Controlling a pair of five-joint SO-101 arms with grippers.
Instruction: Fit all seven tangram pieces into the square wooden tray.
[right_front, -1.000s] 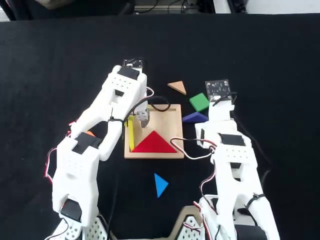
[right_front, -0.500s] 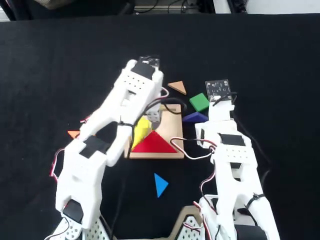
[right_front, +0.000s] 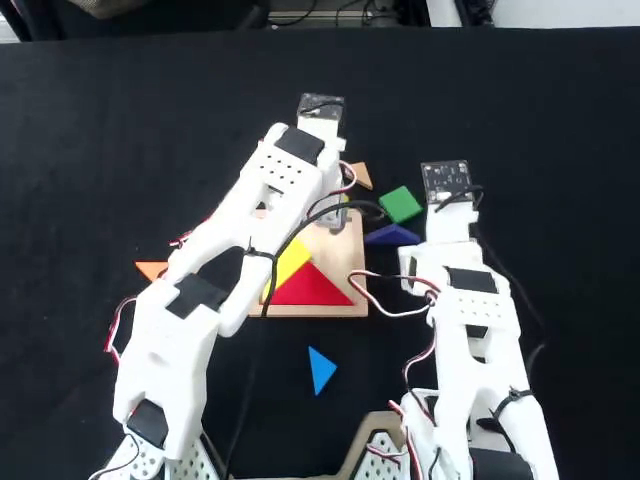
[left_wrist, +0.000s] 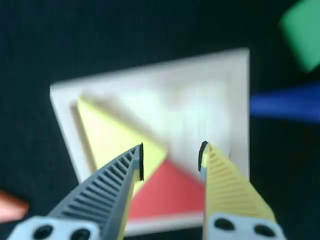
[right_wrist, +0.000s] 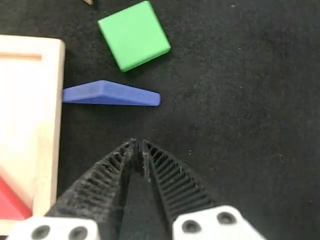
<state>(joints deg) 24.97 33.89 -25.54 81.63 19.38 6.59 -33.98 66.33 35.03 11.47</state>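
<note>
The square wooden tray (right_front: 352, 262) holds a yellow triangle (right_front: 290, 258) lying flat in its left half and a red triangle (right_front: 315, 287) along its near edge. My left gripper (left_wrist: 171, 157) hovers open above the tray (left_wrist: 150, 70), over where the yellow triangle (left_wrist: 107, 132) meets the red one (left_wrist: 170, 192), with nothing between its fingers. My right gripper (right_wrist: 136, 146) is shut and empty on the cloth right of the tray, pointing at a dark blue piece (right_wrist: 110, 93) and a green square (right_wrist: 134, 35).
Loose pieces lie around the tray: a tan triangle (right_front: 360, 177) behind it, the green square (right_front: 400, 203) and dark blue piece (right_front: 390, 235) to its right, a small blue triangle (right_front: 320, 368) in front, an orange piece (right_front: 152, 269) far left. The left arm (right_front: 270, 210) spans the tray's left side.
The yellow triangle went from standing on edge along the tray's left wall to lying flat. My left arm swung right and farther back, uncovering the orange piece. The right arm barely shifted.
</note>
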